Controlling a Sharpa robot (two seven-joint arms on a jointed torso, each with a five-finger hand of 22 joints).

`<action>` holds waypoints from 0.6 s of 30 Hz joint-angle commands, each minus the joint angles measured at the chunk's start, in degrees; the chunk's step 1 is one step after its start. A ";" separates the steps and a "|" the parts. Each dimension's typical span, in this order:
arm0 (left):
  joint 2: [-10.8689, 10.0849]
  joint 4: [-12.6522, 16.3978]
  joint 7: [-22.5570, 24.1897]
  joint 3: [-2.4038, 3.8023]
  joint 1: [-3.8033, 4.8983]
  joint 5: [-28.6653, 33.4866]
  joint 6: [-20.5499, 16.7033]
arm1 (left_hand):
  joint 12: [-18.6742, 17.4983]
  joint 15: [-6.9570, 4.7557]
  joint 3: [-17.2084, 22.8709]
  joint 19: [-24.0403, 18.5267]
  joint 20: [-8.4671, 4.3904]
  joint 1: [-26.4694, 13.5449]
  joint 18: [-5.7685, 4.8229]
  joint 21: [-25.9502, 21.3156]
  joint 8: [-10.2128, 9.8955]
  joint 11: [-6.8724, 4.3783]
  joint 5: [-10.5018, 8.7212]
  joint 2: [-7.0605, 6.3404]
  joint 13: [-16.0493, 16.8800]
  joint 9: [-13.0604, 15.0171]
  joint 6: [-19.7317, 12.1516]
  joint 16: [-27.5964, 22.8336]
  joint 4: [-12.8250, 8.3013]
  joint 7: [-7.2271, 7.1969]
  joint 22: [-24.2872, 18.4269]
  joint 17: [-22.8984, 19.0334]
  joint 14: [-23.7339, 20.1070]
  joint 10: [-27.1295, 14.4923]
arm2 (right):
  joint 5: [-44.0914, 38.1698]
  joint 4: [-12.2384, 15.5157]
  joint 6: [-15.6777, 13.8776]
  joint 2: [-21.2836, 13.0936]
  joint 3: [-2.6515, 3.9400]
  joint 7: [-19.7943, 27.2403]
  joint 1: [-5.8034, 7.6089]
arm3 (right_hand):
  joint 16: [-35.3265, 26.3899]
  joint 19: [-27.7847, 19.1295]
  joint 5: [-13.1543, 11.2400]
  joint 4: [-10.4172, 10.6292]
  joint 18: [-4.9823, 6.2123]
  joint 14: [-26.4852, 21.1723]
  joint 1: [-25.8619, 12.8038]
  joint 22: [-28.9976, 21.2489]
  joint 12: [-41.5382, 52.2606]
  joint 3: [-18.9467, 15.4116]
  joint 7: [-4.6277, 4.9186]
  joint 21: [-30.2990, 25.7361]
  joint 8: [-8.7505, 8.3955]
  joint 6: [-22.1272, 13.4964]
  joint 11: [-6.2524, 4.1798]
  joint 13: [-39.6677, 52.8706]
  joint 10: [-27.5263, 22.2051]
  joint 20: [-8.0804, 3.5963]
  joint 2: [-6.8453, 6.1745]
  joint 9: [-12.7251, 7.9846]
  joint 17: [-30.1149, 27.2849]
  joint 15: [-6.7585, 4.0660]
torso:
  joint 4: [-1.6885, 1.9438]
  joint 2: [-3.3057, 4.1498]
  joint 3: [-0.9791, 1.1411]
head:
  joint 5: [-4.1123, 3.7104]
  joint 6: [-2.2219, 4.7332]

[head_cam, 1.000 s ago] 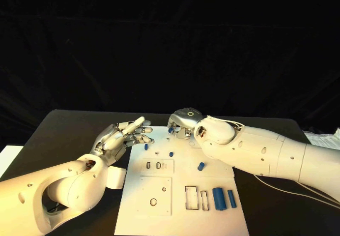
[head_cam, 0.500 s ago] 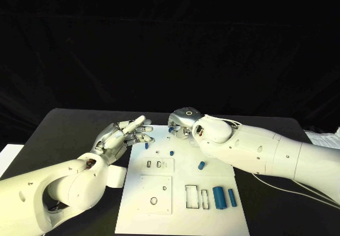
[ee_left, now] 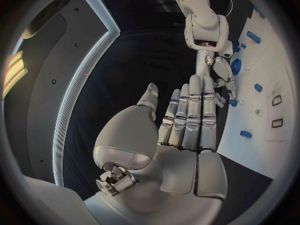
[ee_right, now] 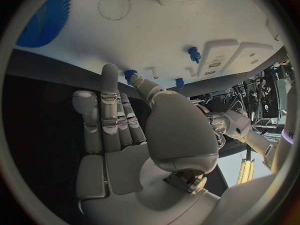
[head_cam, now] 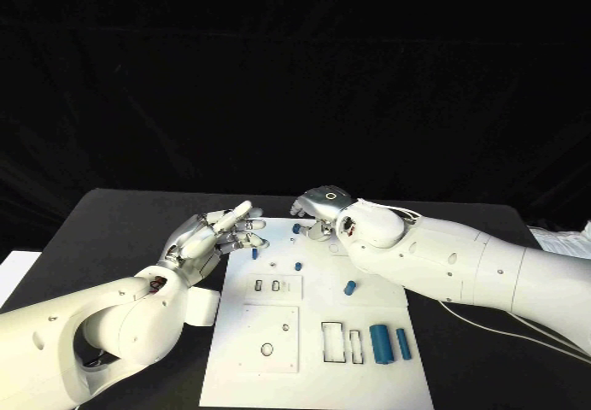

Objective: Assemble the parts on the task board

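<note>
While the silver right hand hangs over the far end of the flat white rectangular task board, its thumb is by a small blue peg-like part at the board's far edge, the fingers parted from the thumb. Just beside that hand lies a toothed blue gear-shaped part, flat on the board. Nearer the robot than the right hand, a short blue cylinder lies on the board, and nearer still two long blue cylinders lie side by side next to narrow rectangular slots. The silver left hand hovers beside the board's left edge, fingers straight, together and holding nothing, with a small blue pin just off its fingertips.
</note>
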 commanded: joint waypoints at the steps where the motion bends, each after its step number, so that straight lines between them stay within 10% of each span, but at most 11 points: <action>1: 0.01 0.07 0.26 0.05 0.08 0.31 1.21 | -0.20 0.01 -0.32 -0.51 -0.06 -0.05 0.12 0.32 -0.25 0.08 0.28 0.49 -0.04 -0.08 -0.01 0.07 -0.04 0.35 0.07 0.09 -0.36 -0.42 | 0.78 1.03 -3.03 -0.83 0.00 0.48 0.00 | -0.19 -0.18 -0.07 0.07 0.72 -0.08 0.52 -0.12 0.13 -0.38 0.12 -0.23 0.06 -0.22 -0.03 0.05 -0.25 0.05 -0.08 0.05 -0.10 0.19 | -0.06 0.01 0.04 | 0.02 0.04; 9: -0.28 0.04 0.29 0.05 0.08 0.56 1.17 | -0.26 0.03 -0.34 -0.54 -0.05 -0.02 0.13 0.33 -0.30 0.10 0.29 0.53 -0.06 -0.10 -0.05 0.07 -0.04 0.38 0.08 0.11 -0.39 -0.47 | 5.08 7.24 -6.31 -7.22 0.11 1.59 -0.02 | 0.92 3.42 1.88 1.34 -0.20 1.29 1.28 5.04 1.95 0.14 1.07 2.52 0.58 2.63 -0.83 0.36 5.71 -0.43 0.54 0.39 -0.03 -0.45 | -0.52 -0.21 0.14 | 0.06 0.31; 18: -0.62 0.14 0.04 0.04 0.08 0.64 1.88 | -0.26 0.03 -0.34 -0.54 -0.05 -0.02 0.13 0.33 -0.30 0.10 0.29 0.53 -0.06 -0.10 -0.05 0.07 -0.04 0.38 0.08 0.11 -0.39 -0.47 | 17.97 11.93 -5.73 -15.83 0.41 -0.46 -0.01 | 6.50 10.76 2.47 3.59 -2.34 3.99 -0.12 17.13 8.08 -2.96 0.75 8.92 0.39 1.16 -2.81 4.60 18.21 -1.67 -2.79 0.20 2.64 -1.94 | -1.31 -0.44 0.15 | 0.10 0.66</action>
